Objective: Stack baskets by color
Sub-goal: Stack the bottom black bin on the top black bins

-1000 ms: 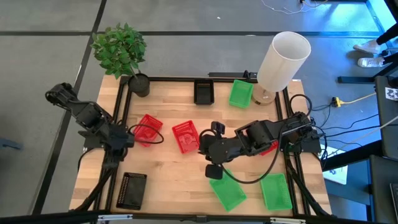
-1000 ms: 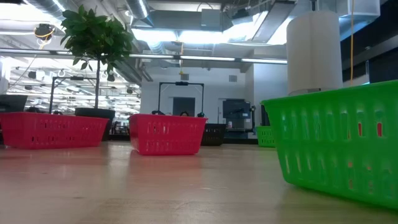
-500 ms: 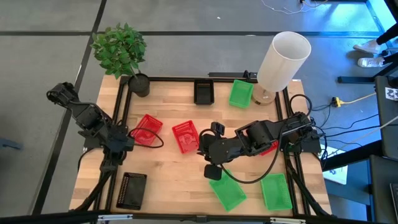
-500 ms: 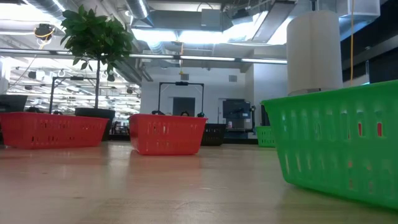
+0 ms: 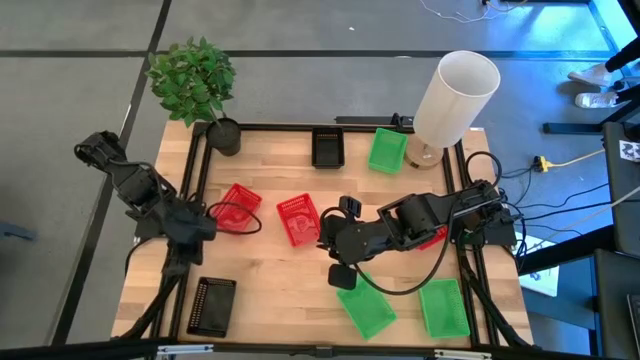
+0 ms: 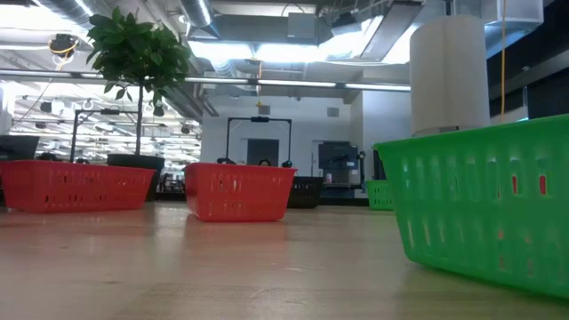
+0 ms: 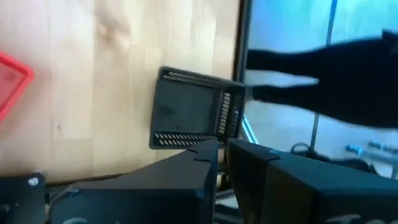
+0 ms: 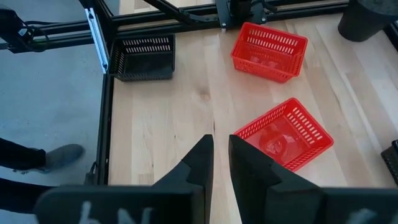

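Observation:
Two red baskets (image 5: 237, 208) (image 5: 298, 218) rest upright on their bases mid-table, and a third red one (image 5: 432, 238) peeks out from under my right arm. Green baskets sit at the far edge (image 5: 387, 149) and near right (image 5: 365, 310) (image 5: 443, 307). Black baskets stand at the far edge (image 5: 328, 147) and near left (image 5: 212, 305). My left gripper (image 5: 207, 224) (image 7: 222, 152) hovers shut just left of the left red basket, holding nothing. My right gripper (image 5: 325, 238) (image 8: 221, 155) hangs slightly open above the table beside the middle red basket, also holding nothing.
A potted plant (image 5: 195, 85) stands at the far left corner and a tall white cylinder (image 5: 455, 95) at the far right. A black frame rail (image 5: 195, 180) runs along the table's sides. Bare wood (image 5: 280, 290) lies between the near baskets.
My left gripper has turned a little toward the table's near left corner while staying in place beside the red basket. The baskets and my right arm have kept still.

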Motion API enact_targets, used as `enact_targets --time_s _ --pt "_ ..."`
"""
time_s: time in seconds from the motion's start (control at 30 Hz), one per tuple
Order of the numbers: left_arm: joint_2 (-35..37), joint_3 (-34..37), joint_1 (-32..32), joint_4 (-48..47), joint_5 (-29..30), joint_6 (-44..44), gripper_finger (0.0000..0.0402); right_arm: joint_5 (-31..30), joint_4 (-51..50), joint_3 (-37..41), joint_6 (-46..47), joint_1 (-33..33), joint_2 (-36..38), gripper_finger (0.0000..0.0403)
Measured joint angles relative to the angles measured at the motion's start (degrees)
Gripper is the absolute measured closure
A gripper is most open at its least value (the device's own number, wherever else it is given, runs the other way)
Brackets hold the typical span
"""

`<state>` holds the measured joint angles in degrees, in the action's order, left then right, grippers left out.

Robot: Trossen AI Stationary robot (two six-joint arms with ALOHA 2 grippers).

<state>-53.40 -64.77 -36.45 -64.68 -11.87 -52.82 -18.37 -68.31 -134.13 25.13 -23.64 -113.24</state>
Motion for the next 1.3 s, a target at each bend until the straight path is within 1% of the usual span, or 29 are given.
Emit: enact_targets --time_s 0.1,0.2,0.3,0.47,0.63,0.7,0.9,1.13,1.3 --pt "-0.10 0.02 0.04 0.33 2.04 -2.44 0.0366 -0.01 0.33 0.00 0.12 0.00 -0.01 0.0352" --pt "-0.11 0.02 0.01 0.04 4.20 -2.62 0.0361 -0.01 0.41 0.00 -0.12 -0.01 -0.01 0.0352" --pt "-0.10 0.02 0.04 0.25 4.26 -3.07 0.0357 -0.02 0.41 0.00 0.13 0.00 -0.01 0.0352" --pt "-0.11 0.02 -0.28 -0.26 6.99 -4.35 0.0358 -0.01 0.87 0.00 0.11 0.00 -0.01 0.0352" --pt "-0.38 0.02 -0.39 -0.46 7.34 -6.34 0.0359 -0.01 0.87 -0.01 0.02 0.00 -0.01 0.0352" --pt "-0.77 0.02 -0.39 -0.44 8.38 -7.53 0.0359 -0.02 0.87 0.00 0.11 0.00 -0.01 0.0352" --pt "-0.99 0.02 -0.39 -0.46 11.98 -6.79 0.0359 -0.02 0.87 0.00 0.06 -0.02 -0.01 0.0352" --pt "-0.97 0.02 -0.39 -0.48 13.43 -6.44 0.0367 -0.02 0.85 -0.01 0.01 0.00 -0.01 0.0352" --pt "-0.85 0.02 -0.33 -0.48 14.79 -6.06 0.0364 -0.02 0.83 0.00 -0.01 0.00 -0.01 0.0352"
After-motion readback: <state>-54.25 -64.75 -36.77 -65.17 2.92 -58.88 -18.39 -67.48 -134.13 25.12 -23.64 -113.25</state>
